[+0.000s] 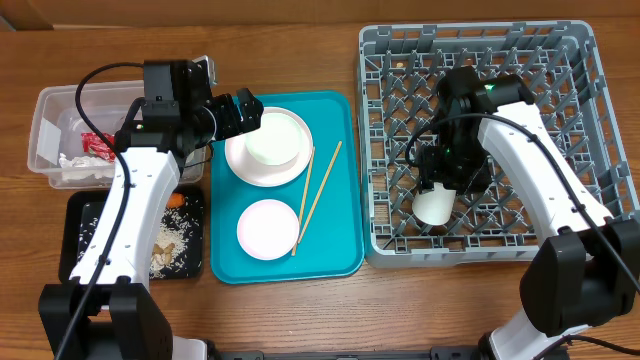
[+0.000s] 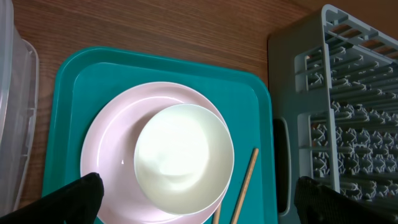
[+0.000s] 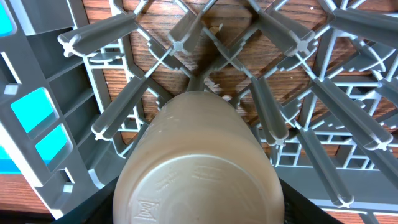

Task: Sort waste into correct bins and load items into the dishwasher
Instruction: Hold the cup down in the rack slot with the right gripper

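Observation:
My right gripper (image 1: 440,188) is shut on the small white cup (image 1: 436,208), low inside the grey dishwasher rack (image 1: 580,60). In the right wrist view the cup (image 3: 198,168) fills the space between the black fingers (image 3: 87,208), its base toward the camera, among the pegs. My left gripper (image 1: 253,117) hangs open at the left edge of the white bowl (image 1: 270,138) that sits on the plate (image 1: 250,170). Its fingers (image 2: 81,196) stand wide on either side of the bowl (image 2: 183,152). A second white bowl (image 1: 268,228) and the chopsticks (image 1: 318,195) lie on the teal tray.
The clear tub (image 1: 50,110) at the left holds a red wrapper (image 1: 97,143) and white tissue (image 1: 85,168). In front of it the black tray (image 1: 75,215) holds food scraps (image 1: 170,240), with an orange carrot (image 1: 178,198) at its top edge. The teal tray (image 1: 340,255) lies between the bins and the rack.

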`<state>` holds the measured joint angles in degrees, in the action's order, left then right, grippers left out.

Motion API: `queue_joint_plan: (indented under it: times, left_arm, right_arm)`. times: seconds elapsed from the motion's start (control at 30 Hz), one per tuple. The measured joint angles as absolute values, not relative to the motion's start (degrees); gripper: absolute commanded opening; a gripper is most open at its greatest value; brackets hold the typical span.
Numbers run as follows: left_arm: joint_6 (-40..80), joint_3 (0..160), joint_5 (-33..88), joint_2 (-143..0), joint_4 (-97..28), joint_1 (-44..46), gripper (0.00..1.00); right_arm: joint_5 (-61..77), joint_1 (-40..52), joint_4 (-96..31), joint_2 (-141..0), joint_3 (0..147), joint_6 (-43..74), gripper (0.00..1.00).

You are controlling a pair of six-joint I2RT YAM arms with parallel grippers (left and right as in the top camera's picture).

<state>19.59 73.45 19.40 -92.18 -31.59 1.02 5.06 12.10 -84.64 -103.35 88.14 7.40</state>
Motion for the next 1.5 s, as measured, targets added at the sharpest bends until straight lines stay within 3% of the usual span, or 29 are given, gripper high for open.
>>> queue_joint_plan:
  times: [1.0, 1.1, 1.4, 1.5]
  left_arm:
    - [19.6, 73.5, 19.4, -92.2, -31.6, 1.0, 1.00]
    - [19.6, 73.5, 19.4, -92.2, -31.6, 1.0, 1.00]
    - [19.6, 73.5, 19.4, -92.2, -31.6, 1.0, 1.00]
    - [19.6, 73.5, 19.4, -92.2, -31.6, 1.0, 1.00]
  right_arm:
    - [5.0, 12.1, -80.4, -98.1, 88.1, 7.3, 0.14]
    - [5.0, 12.1, -80.3, -98.1, 88.1, 7.3, 0.18]
    - [5.1, 12.1, -78.9, -98.1, 83.1, 7.2, 0.19]
    - [5.1, 12.1, -78.6, -98.1, 83.0, 7.3, 0.25]
